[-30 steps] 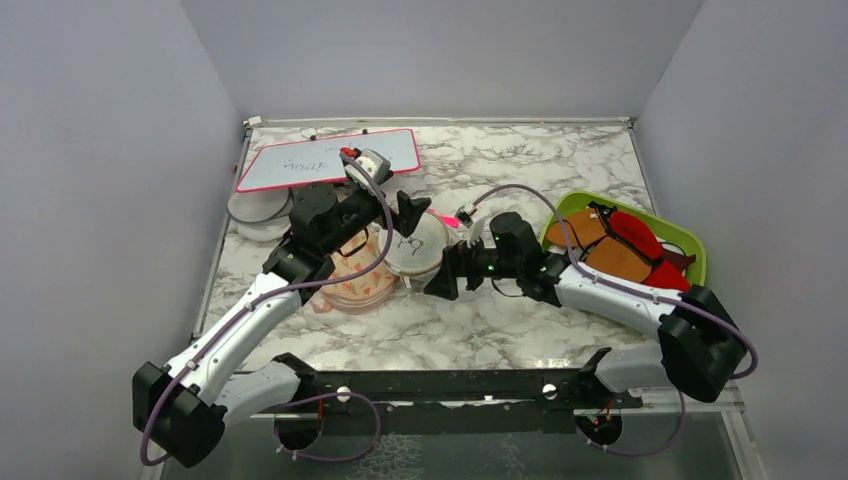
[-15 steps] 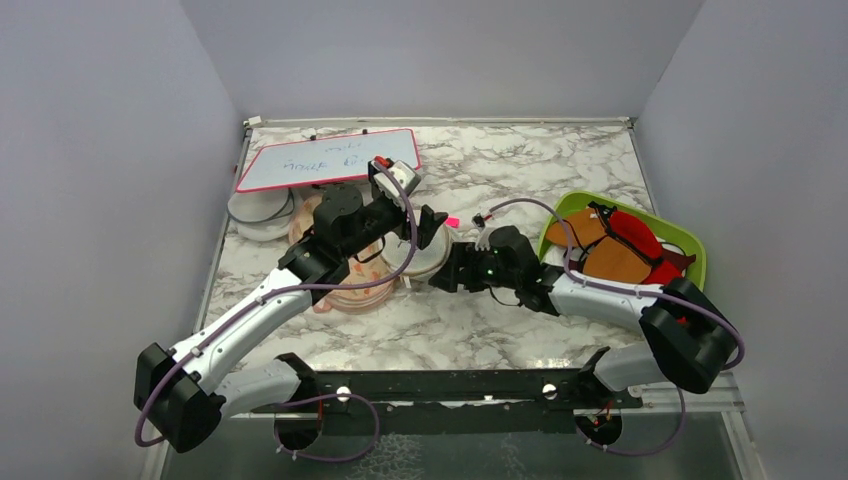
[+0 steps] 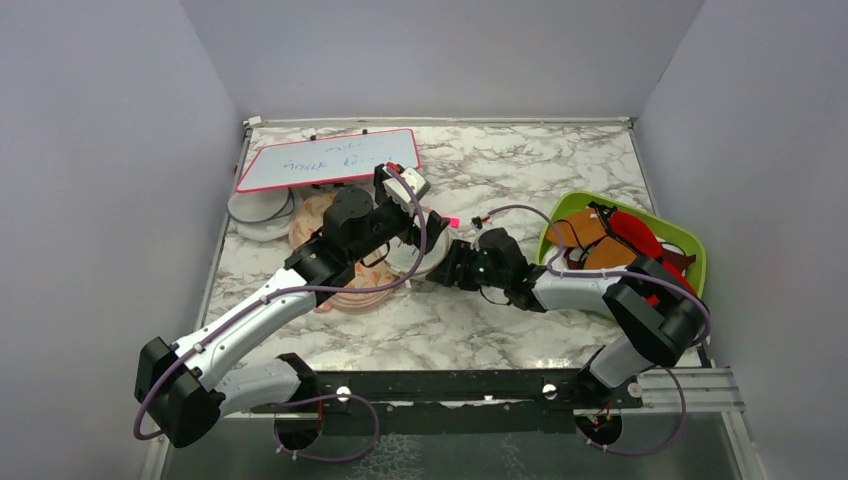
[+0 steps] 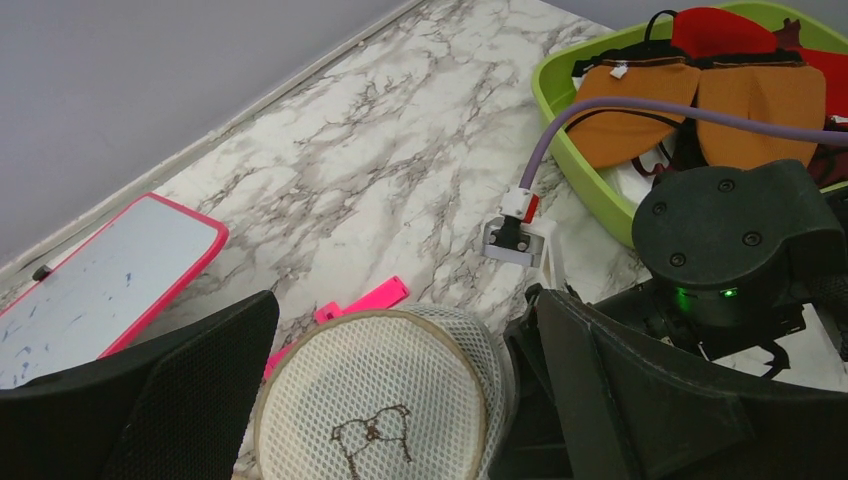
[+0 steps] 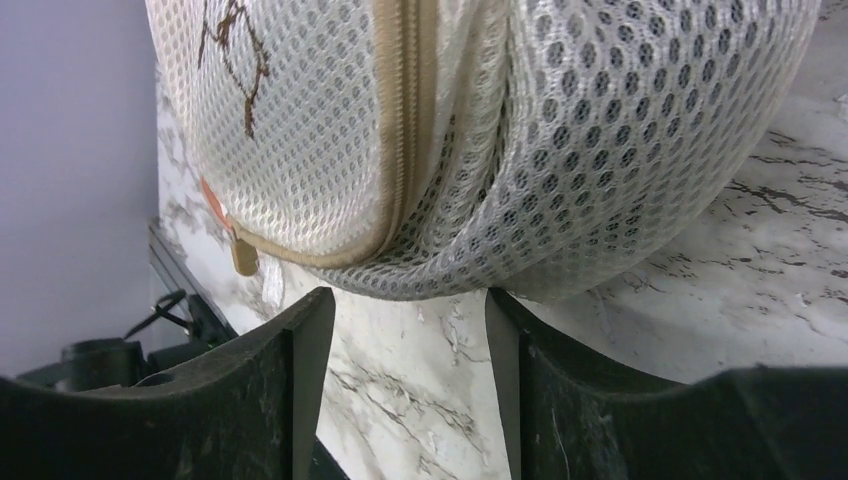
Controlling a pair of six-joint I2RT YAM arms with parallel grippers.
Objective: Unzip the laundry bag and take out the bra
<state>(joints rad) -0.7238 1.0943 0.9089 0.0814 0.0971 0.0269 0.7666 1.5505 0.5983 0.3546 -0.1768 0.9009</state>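
Item: laundry bag, mid-surface, just beside floral pouch; zip shut. Left gripper above it, fingers wide, one either side of the dome. Right gripper at its right rim, fingers half-spread, mesh just ahead of the tips. Bare marble behind and in front; green tray by right edge; whiteboard at back-left edge.
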